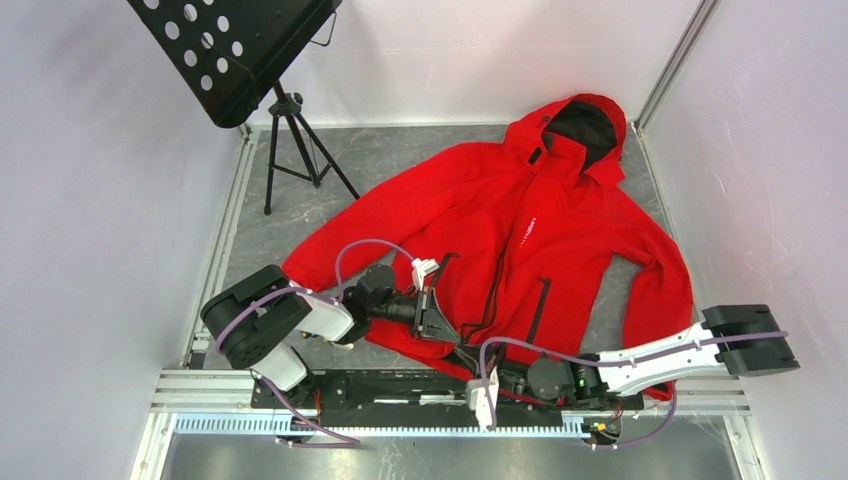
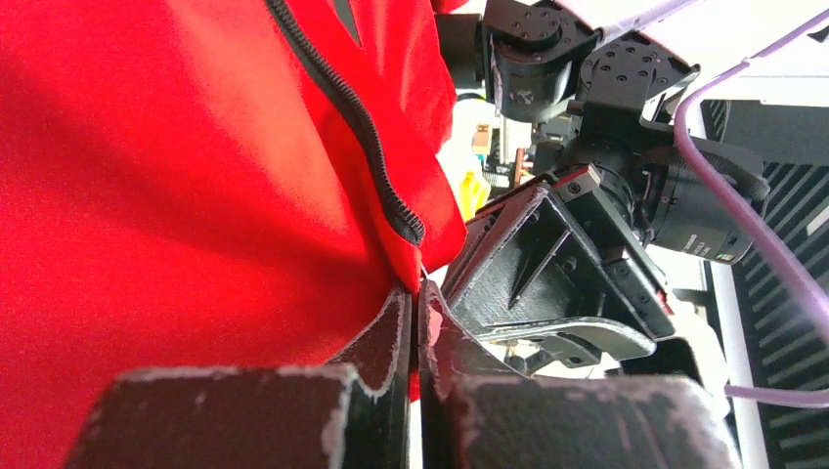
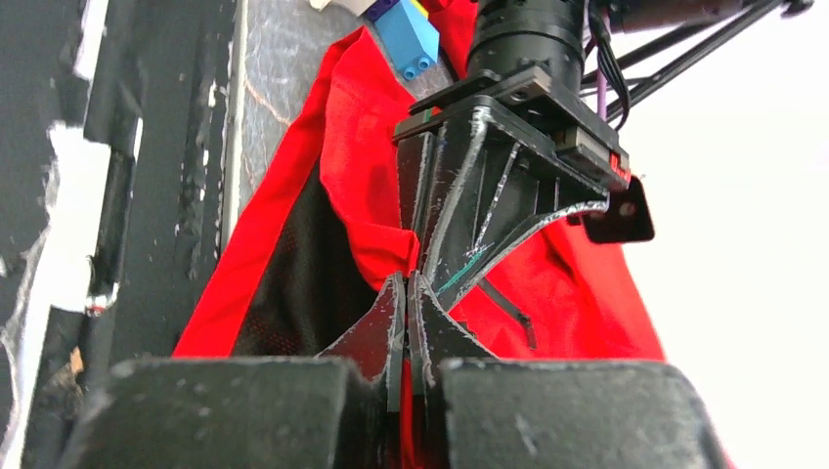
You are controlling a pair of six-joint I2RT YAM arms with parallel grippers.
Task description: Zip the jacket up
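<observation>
The red hooded jacket (image 1: 560, 230) lies face up on the grey table, hood at the far right, its front open at the lower part with the black zip edges showing. My left gripper (image 1: 447, 335) is shut on the jacket's bottom hem by the zip; in the left wrist view (image 2: 414, 293) red fabric is pinched between its jaws, the black zip teeth (image 2: 357, 117) running up from there. My right gripper (image 1: 472, 358) is shut on the hem right beside it; the right wrist view (image 3: 407, 283) shows red fabric and black lining (image 3: 303, 274) clamped between its jaws, tip to tip with the left gripper.
A black perforated music stand (image 1: 235, 50) on a tripod (image 1: 295, 150) stands at the back left. White walls close in the table on both sides. The aluminium rail (image 1: 450, 385) with the arm bases runs along the near edge.
</observation>
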